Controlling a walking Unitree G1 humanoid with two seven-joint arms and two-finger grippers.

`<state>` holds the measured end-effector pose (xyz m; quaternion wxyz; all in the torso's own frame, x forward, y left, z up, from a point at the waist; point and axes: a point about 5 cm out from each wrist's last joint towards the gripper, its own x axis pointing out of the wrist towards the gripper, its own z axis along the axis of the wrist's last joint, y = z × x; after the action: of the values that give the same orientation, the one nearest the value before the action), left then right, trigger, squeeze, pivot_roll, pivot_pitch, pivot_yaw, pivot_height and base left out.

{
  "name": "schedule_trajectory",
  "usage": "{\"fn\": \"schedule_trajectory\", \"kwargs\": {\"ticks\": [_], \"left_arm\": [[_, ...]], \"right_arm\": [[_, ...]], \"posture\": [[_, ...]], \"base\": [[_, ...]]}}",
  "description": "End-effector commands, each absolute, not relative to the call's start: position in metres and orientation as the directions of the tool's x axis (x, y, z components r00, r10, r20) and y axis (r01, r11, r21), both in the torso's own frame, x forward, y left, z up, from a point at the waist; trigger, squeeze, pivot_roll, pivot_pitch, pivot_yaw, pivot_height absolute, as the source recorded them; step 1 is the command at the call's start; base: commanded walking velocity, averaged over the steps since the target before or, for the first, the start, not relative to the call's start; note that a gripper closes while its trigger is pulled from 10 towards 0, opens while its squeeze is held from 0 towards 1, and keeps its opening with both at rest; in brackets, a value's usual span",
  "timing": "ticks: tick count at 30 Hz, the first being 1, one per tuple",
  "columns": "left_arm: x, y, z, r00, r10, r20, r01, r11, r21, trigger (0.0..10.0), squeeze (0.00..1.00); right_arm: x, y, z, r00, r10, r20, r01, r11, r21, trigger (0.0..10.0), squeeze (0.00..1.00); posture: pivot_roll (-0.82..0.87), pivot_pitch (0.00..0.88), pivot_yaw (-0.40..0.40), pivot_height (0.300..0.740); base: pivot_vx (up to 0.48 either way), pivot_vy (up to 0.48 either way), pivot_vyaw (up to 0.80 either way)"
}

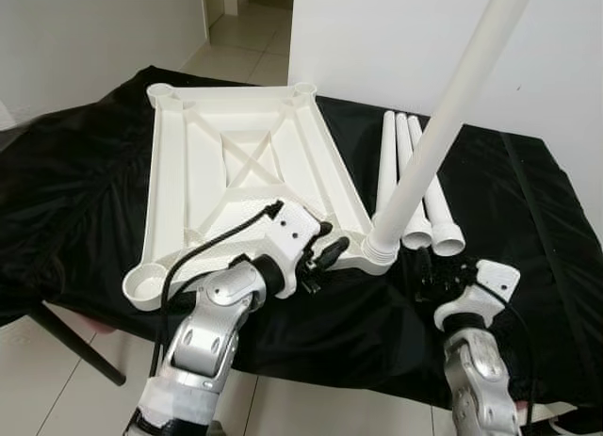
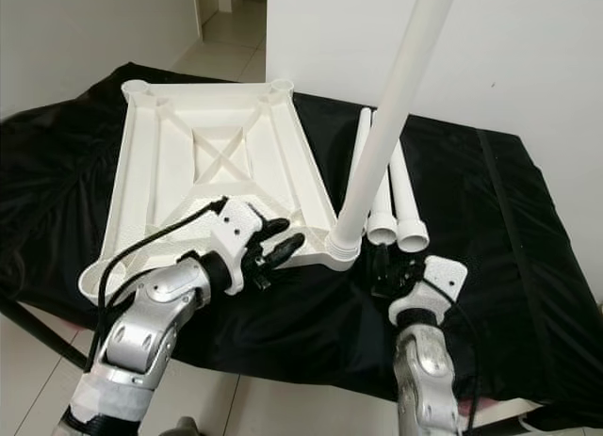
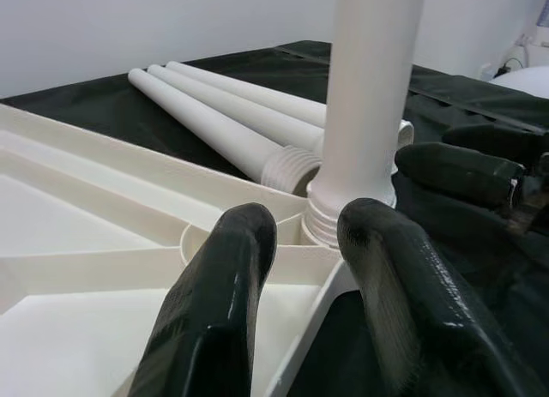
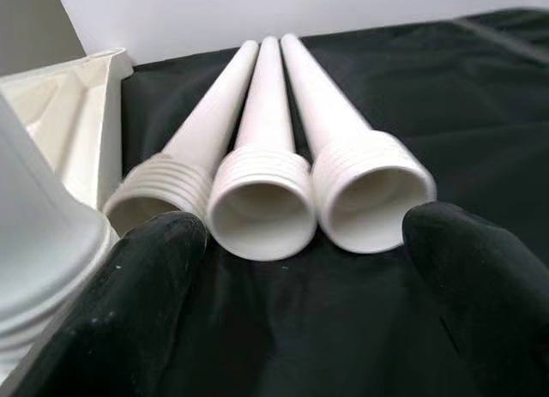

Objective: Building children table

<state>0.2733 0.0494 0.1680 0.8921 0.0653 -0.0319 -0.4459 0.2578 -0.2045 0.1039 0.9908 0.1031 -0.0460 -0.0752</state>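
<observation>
Already upside down on the black-draped surface [image 1: 85,172], white tabletop [image 1: 236,144], sockets up for legs; one leg [image 1: 443,125] upright in near corner socket. Left gripper [image 3: 292,243], jaws apart, hovering beside that corner. Right gripper [image 4: 300,285], jaws wide, aimed at three loose legs [image 4: 266,157], threaded ends toward it.
</observation>
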Motion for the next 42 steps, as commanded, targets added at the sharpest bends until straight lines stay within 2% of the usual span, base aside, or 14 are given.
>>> {"fn": "schedule_trajectory", "kwargs": {"ticks": [1, 6, 17, 35, 42], "left_arm": [[0.28, 0.052, 0.169, 0.707, -0.707, 0.024, 0.697, 0.702, 0.145, 10.0, 0.0], [0.278, 0.054, 0.169, 0.707, -0.707, 0.025, 0.696, 0.702, 0.151, 10.0, 0.0], [0.276, 0.056, 0.17, 0.705, -0.709, 0.02, 0.698, 0.699, 0.157, 10.0, 0.0], [0.272, 0.056, 0.169, 0.697, -0.717, 0.012, 0.707, 0.69, 0.157, 10.0, 0.0], [0.273, 0.055, 0.169, 0.695, -0.719, 0.013, 0.709, 0.688, 0.154, 10.0, 0.0]], "right_arm": [[0.26, -0.208, 0.098, 0.982, -0.186, 0.032, 0.172, 0.95, 0.261, 10.0, 0.0], [0.286, -0.204, 0.103, 0.985, -0.169, 0.035, 0.142, 0.908, 0.395, 10.0, 0.0], [0.307, -0.204, 0.109, 0.982, -0.182, 0.047, 0.138, 0.868, 0.477, 10.0, 0.0], [0.289, -0.194, 0.104, 0.986, -0.149, 0.073, 0.073, 0.783, 0.618, 10.0, 0.0], [0.292, -0.188, 0.103, 0.99, -0.121, 0.07, 0.042, 0.739, 0.673, 10.0, 0.0]], "posture": [[0.11, 0.004, -0.055, 0.74], [0.13, 0.007, -0.054, 0.74], [0.15, 0.007, -0.04, 0.74], [0.14, 0.015, -0.034, 0.74], [0.14, 0.017, -0.03, 0.74]], "base": [[0.0, 0.0, 0.0], [0.0, 0.0, 0.0], [0.0, 0.0, 0.0], [0.0, 0.0, 0.0], [0.0, 0.0, 0.0]]}}
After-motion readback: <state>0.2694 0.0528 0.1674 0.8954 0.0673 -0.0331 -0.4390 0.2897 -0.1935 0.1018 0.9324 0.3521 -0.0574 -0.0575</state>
